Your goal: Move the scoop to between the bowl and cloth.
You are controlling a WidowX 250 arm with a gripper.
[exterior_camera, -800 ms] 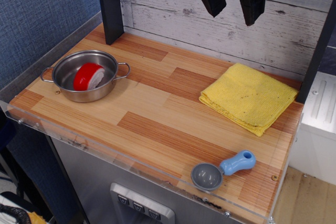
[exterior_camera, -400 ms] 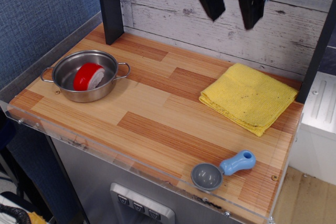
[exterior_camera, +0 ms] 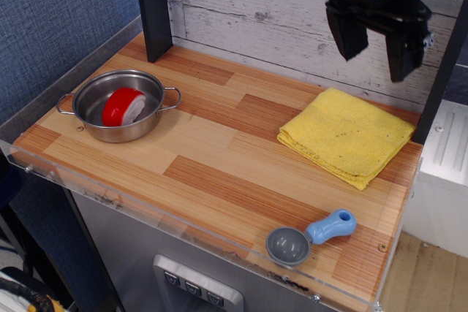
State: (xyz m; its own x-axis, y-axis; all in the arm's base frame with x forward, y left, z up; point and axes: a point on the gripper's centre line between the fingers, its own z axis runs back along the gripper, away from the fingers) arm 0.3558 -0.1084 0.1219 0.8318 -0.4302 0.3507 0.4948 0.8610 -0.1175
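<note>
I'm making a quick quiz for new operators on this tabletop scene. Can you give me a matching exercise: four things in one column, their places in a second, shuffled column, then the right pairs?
Things:
1. scoop
2. bowl
3. cloth
4. gripper

Places:
A. far left of the counter, holding a red-and-white round thing
B. in the air above the cloth, jaws apart, holding nothing
C. near the front right edge of the counter
D. lying flat at the back right of the counter

Pairs: 1-C, 2-A, 3-D, 4-B
</note>
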